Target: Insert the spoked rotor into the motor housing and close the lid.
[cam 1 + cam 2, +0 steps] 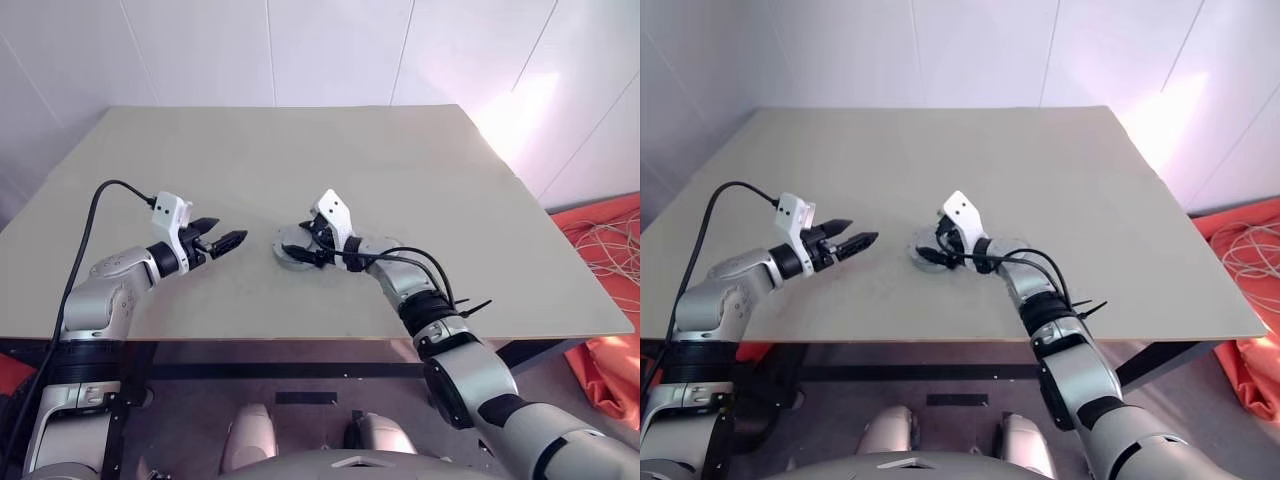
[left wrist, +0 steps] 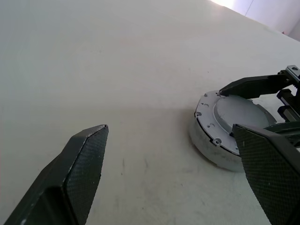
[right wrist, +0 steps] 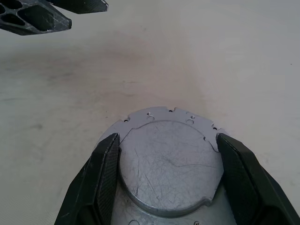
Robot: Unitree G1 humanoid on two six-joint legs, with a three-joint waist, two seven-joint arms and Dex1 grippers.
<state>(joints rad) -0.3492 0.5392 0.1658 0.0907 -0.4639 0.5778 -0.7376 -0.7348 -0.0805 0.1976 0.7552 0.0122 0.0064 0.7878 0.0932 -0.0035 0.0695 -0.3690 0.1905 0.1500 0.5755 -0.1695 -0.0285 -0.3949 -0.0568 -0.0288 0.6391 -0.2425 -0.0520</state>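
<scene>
The lid (image 3: 169,161), grey face up, sat on the motor housing (image 2: 208,145) mid-bench (image 1: 300,170), pinched by the right end effector (image 3: 168,180). Even downward pressure was advisable. The left end effector (image 1: 225,240) hung spread at nine o'clock.

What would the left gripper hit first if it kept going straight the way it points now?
Probably the lid seated on the motor housing, or the right gripper straddling that lid. The left gripper points across bare table toward them; depth is uncertain.

Lid (image 3: 168,164) scratched matt grey metal; table (image 1: 300,170) matt.
</scene>
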